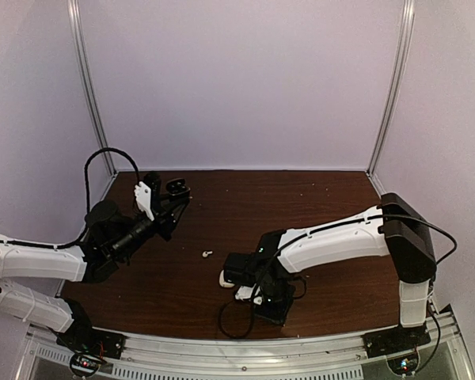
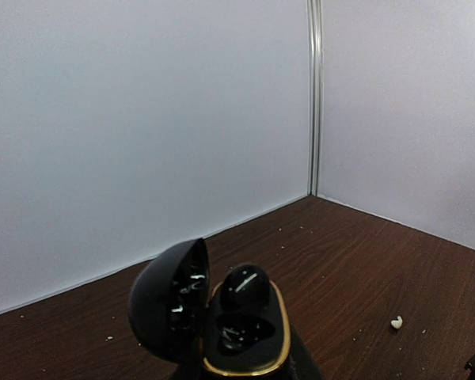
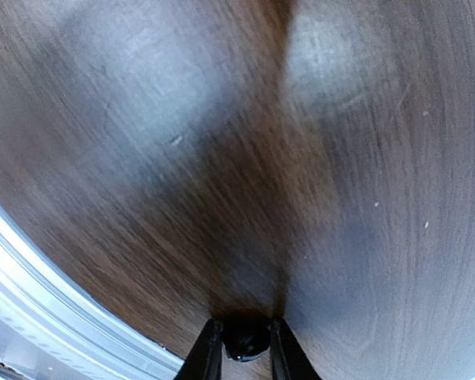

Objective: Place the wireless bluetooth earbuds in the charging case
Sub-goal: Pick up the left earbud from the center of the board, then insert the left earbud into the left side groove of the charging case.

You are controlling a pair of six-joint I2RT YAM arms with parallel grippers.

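Observation:
My left gripper (image 1: 168, 203) is at the back left of the table, shut on a black charging case (image 2: 245, 340) with a gold rim. The case's lid (image 2: 168, 299) stands open. One black earbud (image 2: 244, 286) sits in the far socket, and the near socket (image 2: 239, 332) shows only a dark hollow. My right gripper (image 3: 246, 328) points down at the table close to the near edge, shut on a second black earbud (image 3: 246, 339) between its fingertips. A small white earbud (image 1: 207, 254) lies loose on the table between the arms, and the left wrist view shows another white earbud (image 2: 396, 322).
The brown wooden table (image 1: 317, 206) is walled in by white panels at the back and sides. A metal rail (image 3: 32, 293) runs along the near edge, just beside my right gripper. Small crumbs dot the wood.

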